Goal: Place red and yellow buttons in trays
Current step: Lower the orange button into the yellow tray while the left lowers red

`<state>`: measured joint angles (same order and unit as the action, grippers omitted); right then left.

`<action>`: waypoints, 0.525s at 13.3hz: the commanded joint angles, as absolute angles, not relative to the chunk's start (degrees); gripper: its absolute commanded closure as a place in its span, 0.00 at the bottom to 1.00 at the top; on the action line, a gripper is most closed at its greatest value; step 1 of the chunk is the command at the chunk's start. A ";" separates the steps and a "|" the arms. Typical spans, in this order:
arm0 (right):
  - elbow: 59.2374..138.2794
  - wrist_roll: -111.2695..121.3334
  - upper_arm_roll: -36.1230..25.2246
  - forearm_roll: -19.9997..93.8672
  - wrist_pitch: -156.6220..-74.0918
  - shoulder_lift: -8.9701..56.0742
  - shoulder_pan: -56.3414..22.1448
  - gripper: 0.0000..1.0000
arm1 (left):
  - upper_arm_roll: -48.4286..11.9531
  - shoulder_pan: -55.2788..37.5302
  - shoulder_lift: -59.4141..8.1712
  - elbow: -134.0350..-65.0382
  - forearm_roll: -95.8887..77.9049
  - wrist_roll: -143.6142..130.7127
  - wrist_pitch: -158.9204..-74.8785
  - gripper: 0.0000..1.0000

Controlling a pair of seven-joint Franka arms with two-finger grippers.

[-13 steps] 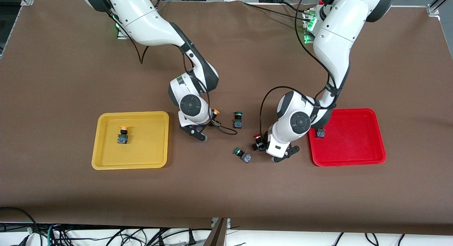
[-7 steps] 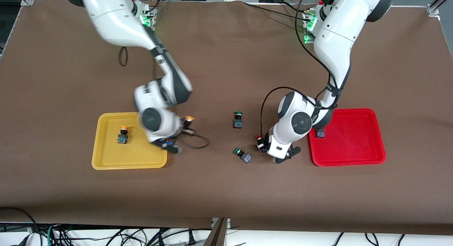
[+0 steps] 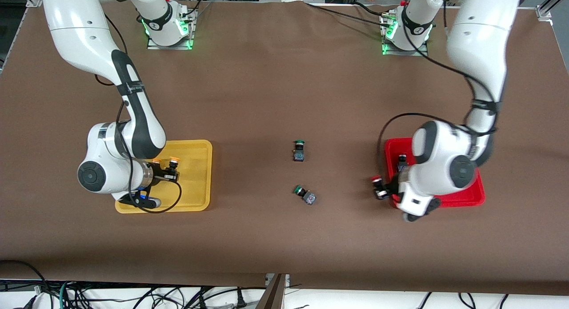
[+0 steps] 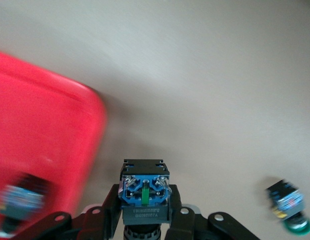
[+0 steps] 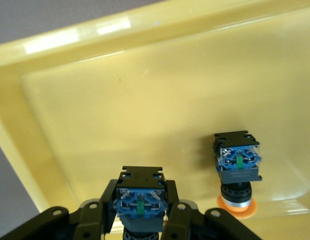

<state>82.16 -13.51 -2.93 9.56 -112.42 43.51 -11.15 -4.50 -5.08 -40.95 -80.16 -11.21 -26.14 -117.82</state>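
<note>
We see the right gripper [image 5: 140, 220] clamping a yellow button [image 5: 141, 204] over the yellow tray [image 3: 195, 198], beside its resting twin [image 5: 238, 164]. The left gripper [image 4: 145, 220] grips a red button [image 4: 145, 192] over the table, just short of the red tray [image 4: 40, 145] rim.

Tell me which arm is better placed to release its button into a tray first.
Right. The right gripper already holds its yellow button over the yellow tray; the left gripper holds its red button beside the red tray, over bare table.
</note>
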 commanded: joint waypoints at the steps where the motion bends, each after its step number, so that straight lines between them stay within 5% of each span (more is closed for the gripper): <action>1: 82.27 -12.57 -2.99 8.61 -112.68 42.19 -10.90 0.00 | -5.10 1.29 -40.16 -82.08 -11.51 -12.09 -116.10 0.85; 5: 79.12 -11.78 -4.12 6.52 -103.22 35.71 -10.28 0.00 | -5.10 5.89 -42.97 -83.41 -11.60 2.46 -116.19 0.83; 6: 77.80 -10.12 -4.83 5.11 -99.96 33.77 -10.28 0.00 | -5.10 5.54 -43.41 -83.58 -11.51 2.29 -116.19 0.68; 7: 77.17 -7.67 -5.53 4.58 -96.45 31.31 -10.20 0.00 | -5.10 5.54 -43.33 -84.02 -11.51 2.02 -116.19 0.24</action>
<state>77.42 -11.29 -4.68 6.11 -102.53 36.91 -10.69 -4.65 6.57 -43.33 -83.43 -11.20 1.04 -116.17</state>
